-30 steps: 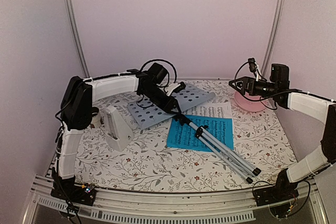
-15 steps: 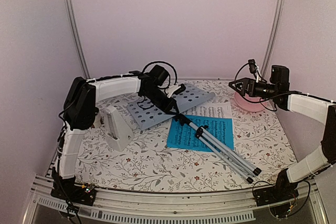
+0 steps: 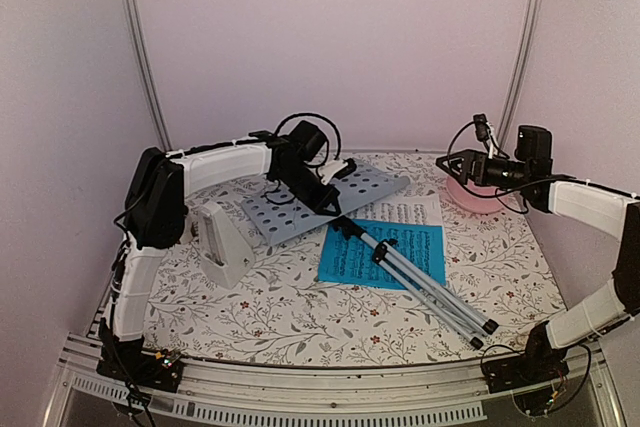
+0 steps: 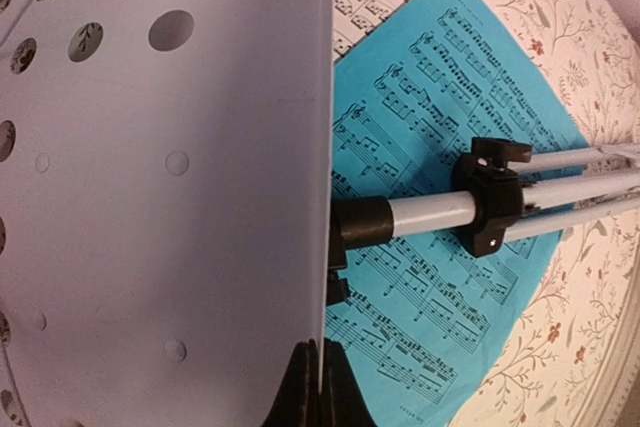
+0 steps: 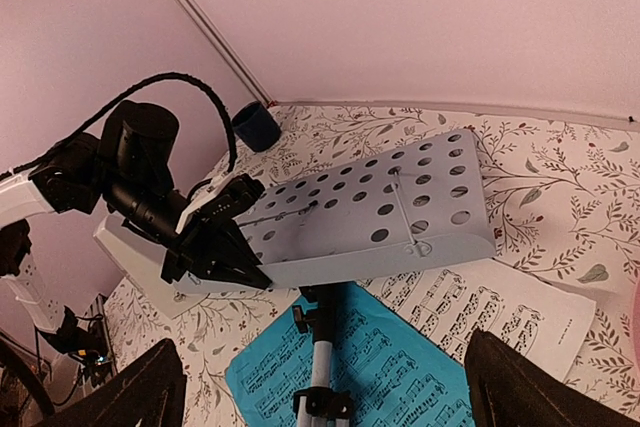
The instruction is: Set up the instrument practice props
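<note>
The music stand (image 3: 375, 185) lies down mid-table (image 3: 300, 317), holed desk toward the back, folded legs (image 3: 430, 292) running over the blue sheet (image 3: 400, 247). I judge it light, stiff, slick metal and awkwardly long; the pole (image 4: 430, 212) looks a surer hold than the desk. My left gripper (image 3: 328, 199) pinches the desk's thin edge. My right gripper (image 3: 447, 159) hangs spread above the pink plate (image 3: 480, 197).

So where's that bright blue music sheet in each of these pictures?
Top external: the blue sheet lies mid-table, under the tripod of the music stand.
Left wrist: right of centre, beside the stand's grey plate.
Right wrist: bottom centre, below the plate.
Shared landmark: the black clamp on the tripod lies over the sheet in all three views.
</note>
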{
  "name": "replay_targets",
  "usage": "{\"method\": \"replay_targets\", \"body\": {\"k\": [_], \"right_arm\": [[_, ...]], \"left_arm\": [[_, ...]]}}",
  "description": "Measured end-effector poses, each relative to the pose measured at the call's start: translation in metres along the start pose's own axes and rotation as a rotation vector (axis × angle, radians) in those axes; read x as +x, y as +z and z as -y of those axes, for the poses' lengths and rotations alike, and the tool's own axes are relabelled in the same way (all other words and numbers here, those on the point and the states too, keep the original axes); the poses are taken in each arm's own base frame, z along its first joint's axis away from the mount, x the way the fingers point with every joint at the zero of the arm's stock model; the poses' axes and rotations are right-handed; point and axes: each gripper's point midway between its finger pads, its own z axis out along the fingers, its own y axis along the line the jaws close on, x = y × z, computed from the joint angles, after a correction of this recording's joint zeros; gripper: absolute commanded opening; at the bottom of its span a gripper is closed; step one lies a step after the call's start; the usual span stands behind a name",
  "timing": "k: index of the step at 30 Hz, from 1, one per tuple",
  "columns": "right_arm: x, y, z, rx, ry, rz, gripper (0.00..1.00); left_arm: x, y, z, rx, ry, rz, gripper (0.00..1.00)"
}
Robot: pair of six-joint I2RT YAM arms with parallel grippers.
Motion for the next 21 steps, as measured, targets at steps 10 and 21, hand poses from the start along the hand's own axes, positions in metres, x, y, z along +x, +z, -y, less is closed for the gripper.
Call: {"method": "replay_targets", "body": {"k": [10, 21], "right_arm": [[-0.004, -0.011, -0.012, -0.004, -0.026, 0.025, 0.99], [-0.013, -0.032, -0.035, -0.008, -0.075, 0.082, 0.99]], "left_arm": [[-0.010, -0.015, 0.006, -0.123, 0.073, -0.010, 0.00], [-0.052, -0.072, 0.018, -0.260, 0.225, 0.065, 0.00]]}}
